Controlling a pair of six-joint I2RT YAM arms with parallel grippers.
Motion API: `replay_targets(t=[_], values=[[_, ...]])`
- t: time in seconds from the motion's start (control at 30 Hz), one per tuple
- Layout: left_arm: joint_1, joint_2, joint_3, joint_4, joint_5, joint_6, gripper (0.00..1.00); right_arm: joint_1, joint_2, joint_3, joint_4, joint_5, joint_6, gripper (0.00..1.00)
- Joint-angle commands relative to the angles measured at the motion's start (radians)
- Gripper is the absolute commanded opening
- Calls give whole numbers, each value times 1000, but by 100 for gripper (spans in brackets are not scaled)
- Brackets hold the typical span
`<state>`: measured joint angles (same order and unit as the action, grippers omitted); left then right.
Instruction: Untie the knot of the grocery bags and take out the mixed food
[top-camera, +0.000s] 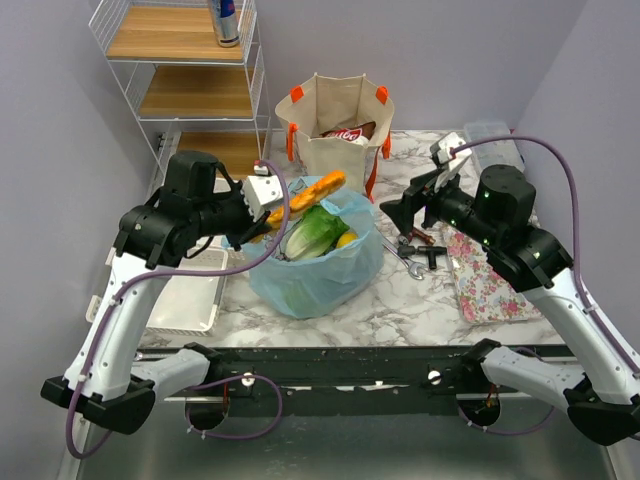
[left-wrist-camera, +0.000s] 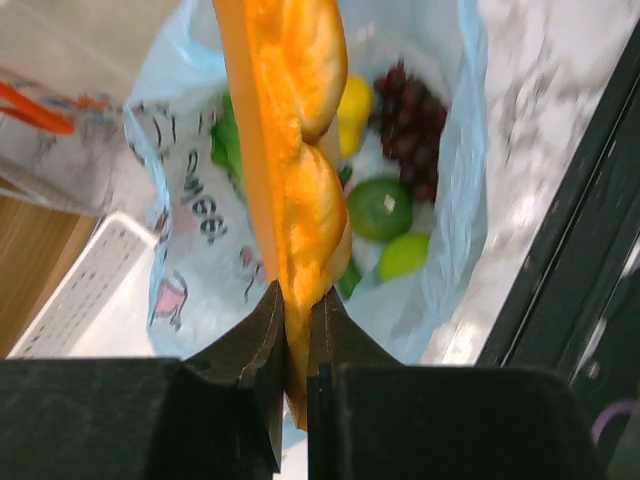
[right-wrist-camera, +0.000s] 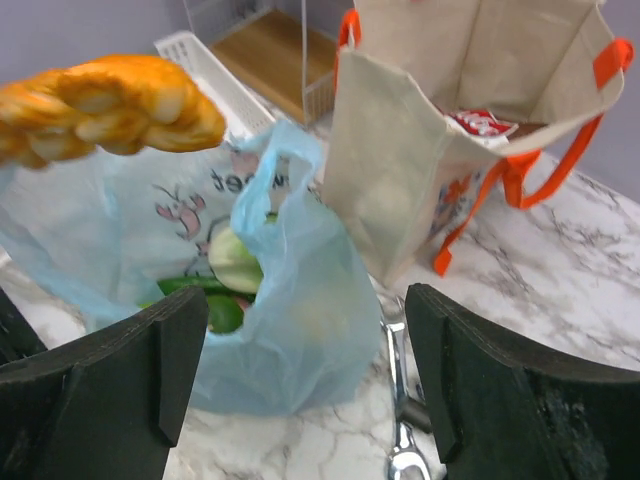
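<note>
The light-blue plastic bag (top-camera: 320, 270) stands open at the table's middle, with lettuce (top-camera: 315, 232) and a yellow fruit (top-camera: 347, 240) showing at its mouth. My left gripper (top-camera: 262, 214) is shut on an orange braided bread-like food (top-camera: 308, 195), held above the bag. The left wrist view shows the jaws (left-wrist-camera: 297, 300) pinching its end over dark grapes (left-wrist-camera: 405, 125) and green fruits (left-wrist-camera: 380, 208). My right gripper (top-camera: 395, 215) hangs open just right of the bag (right-wrist-camera: 310, 300), holding nothing. Behind stands the beige canvas tote (top-camera: 335, 125) with a red snack packet (top-camera: 345, 133) inside.
Metal tools (top-camera: 415, 250) lie on the marble right of the bag, under my right gripper. A floral tray (top-camera: 490, 280) and a clear box (top-camera: 492, 140) sit at the right. A white tray (top-camera: 190, 290) and a wire shelf (top-camera: 180, 70) holding a drink can (top-camera: 227, 20) stand at the left.
</note>
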<state>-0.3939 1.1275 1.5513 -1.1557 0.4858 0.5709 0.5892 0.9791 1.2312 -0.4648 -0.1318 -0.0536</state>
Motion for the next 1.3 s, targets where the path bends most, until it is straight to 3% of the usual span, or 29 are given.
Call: replay_targets(t=[0.0,0.17,0.33,0.5,0.77,1.0,1.07,1.13,1.23,1.27], values=[[5,-102,-146,512,202,-381,0,3,53,104,72,-92,152,88],[-58,-112,-253,916,118,-671,0,3,112,183,95,-121,284,89],[-225,-92,-299,1117,-86,-648,0,3,141,215,169,-268,383,93],[-301,-38,-277,1198,-168,-670,0,3,184,255,209,-280,452,94],[-352,12,-257,1241,-167,-689,0,3,202,231,296,-278,496,92],[-402,33,-240,1223,-188,-618,0,3,237,246,291,-229,510,57],[-408,40,-229,1207,-190,-601,0,4,237,247,289,-236,509,23],[-408,43,-228,1190,-192,-592,3,3,229,247,278,-214,497,2],[-407,42,-210,1119,-185,-575,52,3,226,281,197,-134,454,1],[-404,38,-204,1084,-185,-547,63,2,223,293,168,-95,431,1]])
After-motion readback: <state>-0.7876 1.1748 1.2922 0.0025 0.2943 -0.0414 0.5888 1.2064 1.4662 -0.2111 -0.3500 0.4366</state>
